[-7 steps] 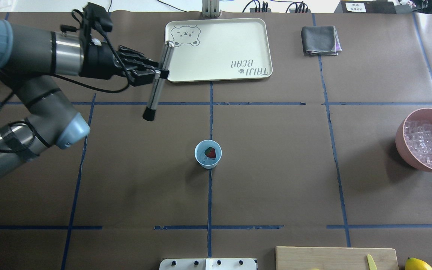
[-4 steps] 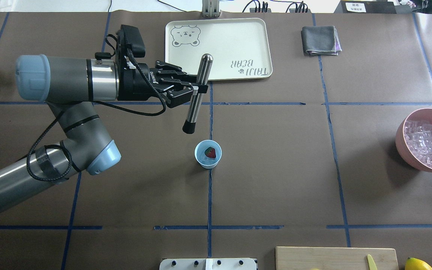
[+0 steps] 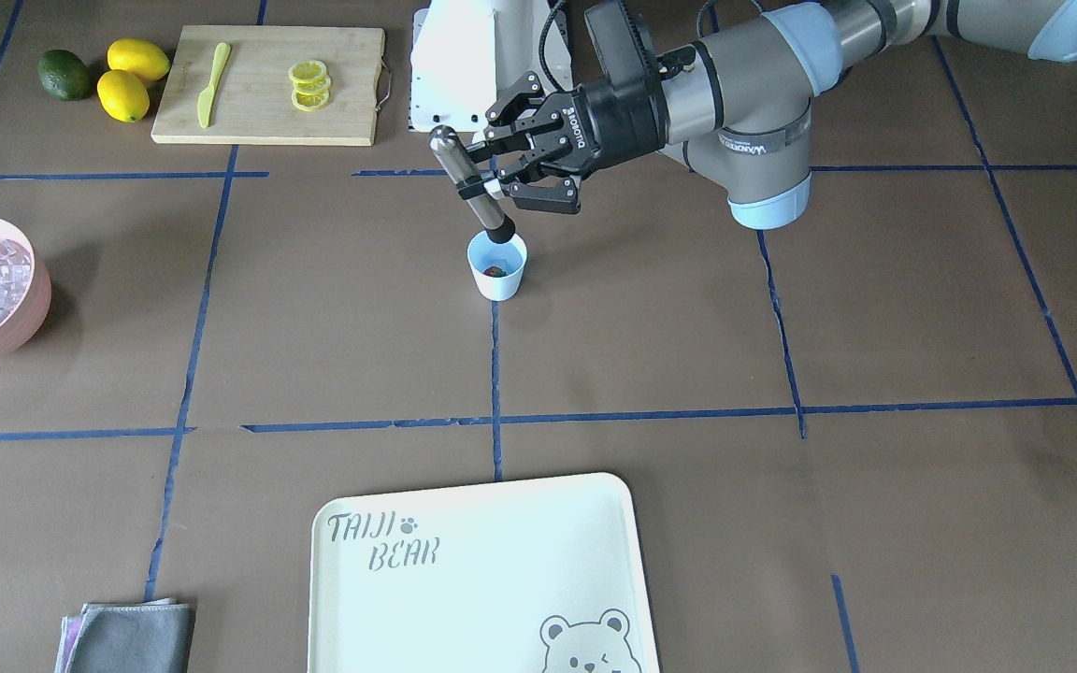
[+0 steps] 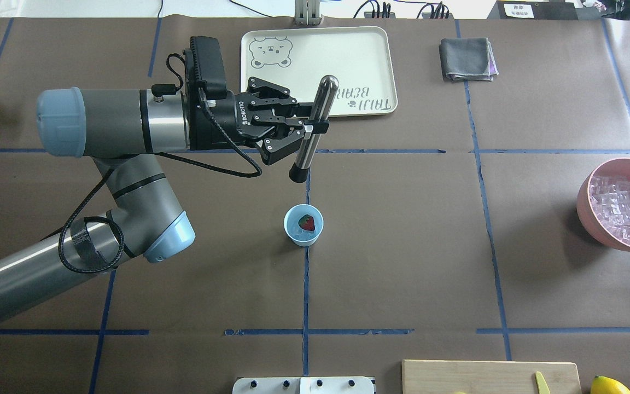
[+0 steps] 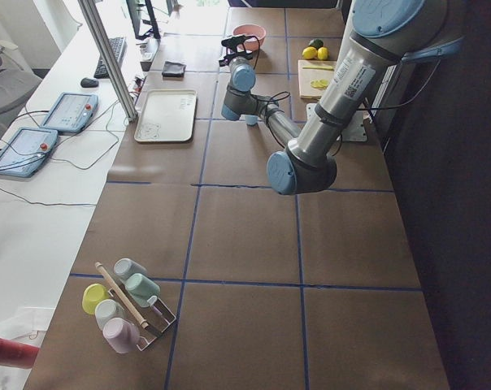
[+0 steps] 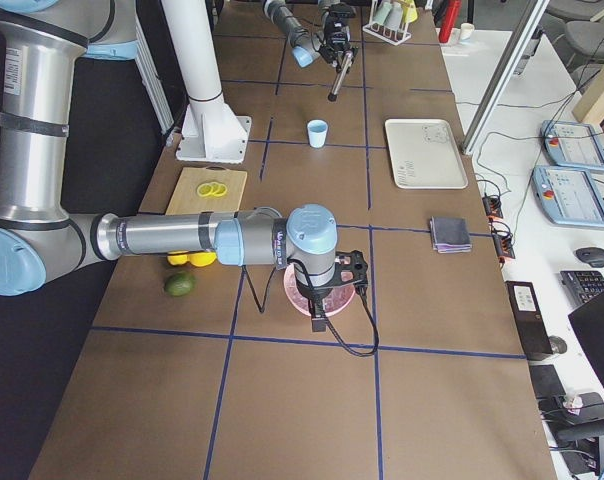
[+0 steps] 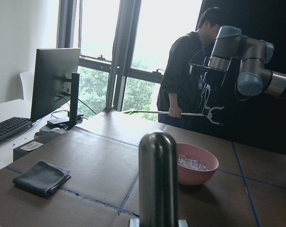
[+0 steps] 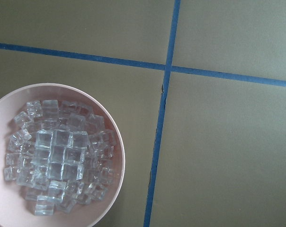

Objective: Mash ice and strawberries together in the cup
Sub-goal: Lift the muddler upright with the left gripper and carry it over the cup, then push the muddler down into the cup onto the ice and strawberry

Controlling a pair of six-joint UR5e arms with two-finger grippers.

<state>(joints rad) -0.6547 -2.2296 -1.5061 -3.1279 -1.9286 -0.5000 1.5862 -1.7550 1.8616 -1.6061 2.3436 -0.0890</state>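
Brown paper crossed with blue tape is covering the table [image 4: 402,246]. The left wrist view is taking in tall windows [image 7: 133,42], a monitor [image 7: 53,80] and a person [image 7: 181,80] standing near the far arm. The left gripper [image 4: 307,129] is clamping a steel muddler [image 4: 323,96] mid-shaft, and the cup [image 4: 303,225], holding the strawberry [image 4: 307,222] and ice [image 4: 308,235], is sitting just beneath its tilted black tip. That tip is meeting the cup's rim in the front-facing view but standing apart from it overhead. The right gripper [image 6: 322,298] is hovering over the pink bowl [image 8: 112,127], and its jaws are wide open.
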